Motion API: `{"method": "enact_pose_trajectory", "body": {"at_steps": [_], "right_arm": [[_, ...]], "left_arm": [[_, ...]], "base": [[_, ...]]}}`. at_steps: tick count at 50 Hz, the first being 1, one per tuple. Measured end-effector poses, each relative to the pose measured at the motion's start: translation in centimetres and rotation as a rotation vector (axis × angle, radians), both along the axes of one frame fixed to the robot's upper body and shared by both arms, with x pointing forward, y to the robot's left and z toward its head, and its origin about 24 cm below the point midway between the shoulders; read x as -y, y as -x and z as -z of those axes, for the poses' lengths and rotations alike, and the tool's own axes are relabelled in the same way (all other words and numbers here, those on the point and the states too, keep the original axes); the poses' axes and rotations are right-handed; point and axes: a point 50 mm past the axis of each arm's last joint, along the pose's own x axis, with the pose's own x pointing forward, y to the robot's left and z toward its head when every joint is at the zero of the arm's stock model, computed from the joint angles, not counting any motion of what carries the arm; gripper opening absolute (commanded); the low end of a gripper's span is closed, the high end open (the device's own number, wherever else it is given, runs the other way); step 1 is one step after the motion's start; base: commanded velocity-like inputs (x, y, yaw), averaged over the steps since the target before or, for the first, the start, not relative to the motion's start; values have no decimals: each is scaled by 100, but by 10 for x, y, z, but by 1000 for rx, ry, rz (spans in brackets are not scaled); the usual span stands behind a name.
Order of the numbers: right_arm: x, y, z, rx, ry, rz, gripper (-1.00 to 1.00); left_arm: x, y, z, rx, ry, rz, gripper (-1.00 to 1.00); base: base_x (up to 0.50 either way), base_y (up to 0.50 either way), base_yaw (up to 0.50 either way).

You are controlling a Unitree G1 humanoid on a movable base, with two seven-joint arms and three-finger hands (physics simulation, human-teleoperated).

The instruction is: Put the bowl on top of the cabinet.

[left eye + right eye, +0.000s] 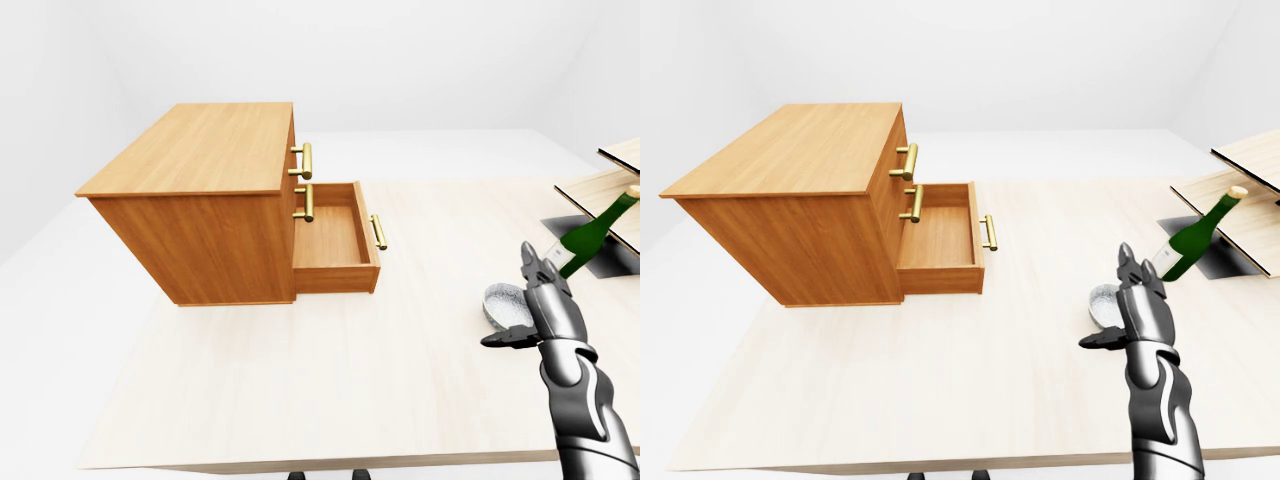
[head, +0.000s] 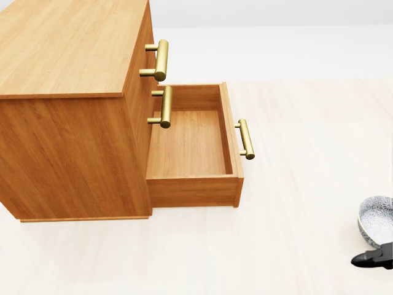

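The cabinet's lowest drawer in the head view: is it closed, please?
No, the lowest drawer stands pulled out of the cabinet, with its bare wooden inside in plain sight.

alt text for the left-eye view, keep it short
A robot's right hand, fingers open, stands at the right edge of a small patterned bowl on a pale table. Upper left sits a wooden cabinet with its lower drawer pulled open and empty; a green bottle leans at far right.

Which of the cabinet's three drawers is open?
The lowest drawer: it is pulled out to the right in the head view, its wooden floor showing. The top handle and middle handle sit close against the cabinet, their drawers shut.
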Motion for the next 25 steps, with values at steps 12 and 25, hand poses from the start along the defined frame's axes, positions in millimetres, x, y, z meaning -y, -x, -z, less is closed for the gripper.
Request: {"method": "enact_pose_trajectory", "body": {"at_steps": [12, 25], "right_arm": [[4, -2, 5, -12, 2, 18, 100], [8, -5, 9, -22, 3, 32, 100]], "left_arm": [[0, 0, 0, 2, -1, 0, 100], [1, 1, 0, 4, 1, 3, 100]], "base": [[0, 0, 0], [0, 0, 0]]}}
